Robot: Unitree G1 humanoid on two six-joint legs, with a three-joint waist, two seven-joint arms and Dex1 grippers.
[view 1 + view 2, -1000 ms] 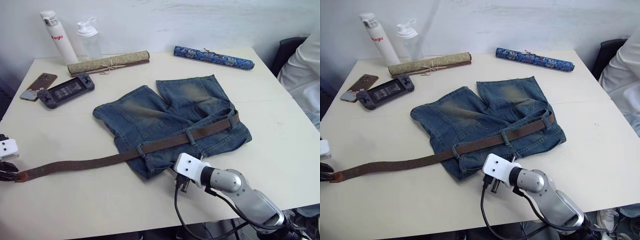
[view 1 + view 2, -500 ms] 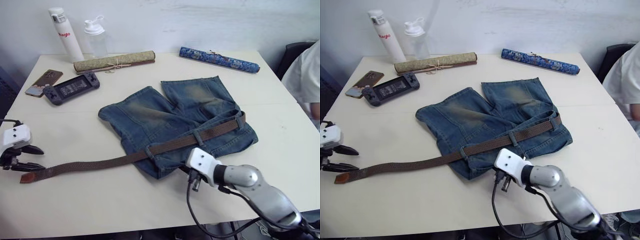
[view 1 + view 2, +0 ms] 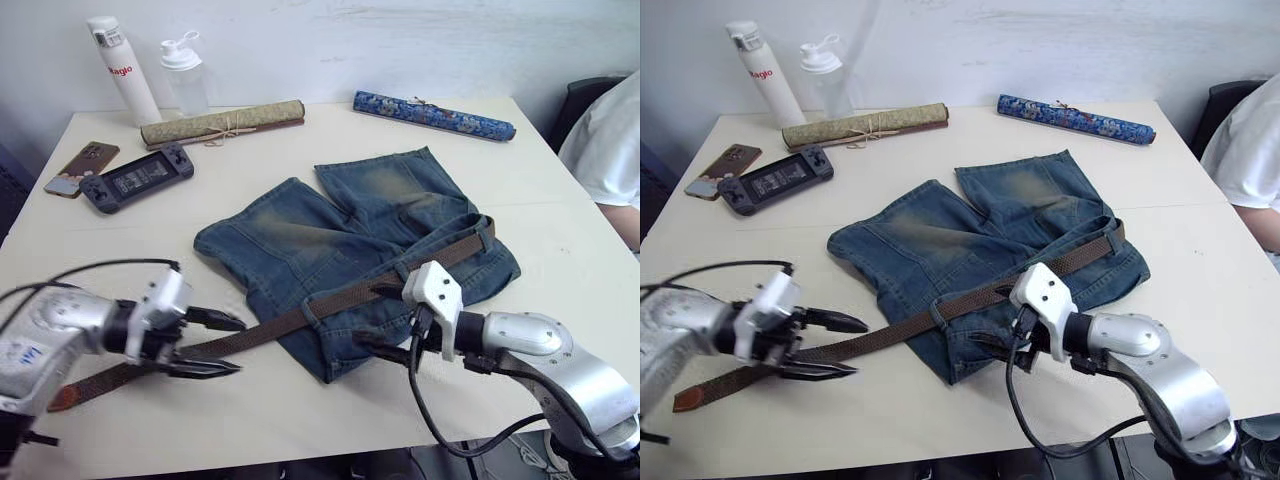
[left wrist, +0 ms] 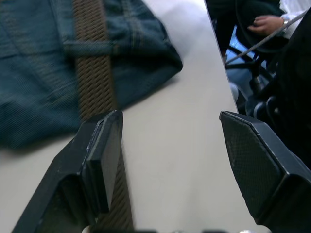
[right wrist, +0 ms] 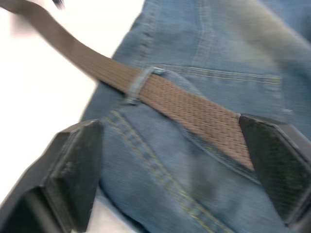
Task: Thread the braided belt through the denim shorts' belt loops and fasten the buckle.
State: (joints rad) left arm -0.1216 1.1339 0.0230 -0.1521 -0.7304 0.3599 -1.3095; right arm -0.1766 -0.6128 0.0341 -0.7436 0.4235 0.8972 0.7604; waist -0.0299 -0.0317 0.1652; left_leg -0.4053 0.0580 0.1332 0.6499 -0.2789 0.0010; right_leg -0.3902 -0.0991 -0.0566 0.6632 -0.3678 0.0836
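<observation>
The denim shorts (image 3: 330, 225) lie flat mid-table. The braided belt (image 3: 270, 326) runs along their waistband through the belt loops (image 3: 310, 305) (image 5: 139, 83), and its long end trails left to a tan tip (image 3: 55, 398). My left gripper (image 3: 240, 345) is open, its fingers straddling the belt just left of the shorts. My right gripper (image 3: 368, 343) is open at the waistband's near edge, over the belt and a loop, holding nothing. The buckle is hidden at the waistband's far right end.
A white bottle (image 3: 118, 68), a clear shaker (image 3: 183, 75), a rolled olive mat (image 3: 222, 122) and a blue roll (image 3: 432, 113) line the far edge. A phone (image 3: 80, 168) and a game console (image 3: 137, 177) lie far left. A person in white (image 3: 605, 150) sits at the right.
My left gripper left the belt's tip and moved right along the belt toward the shorts, opening wider. My right gripper opened and rose to the waistband. The camera shifted too.
</observation>
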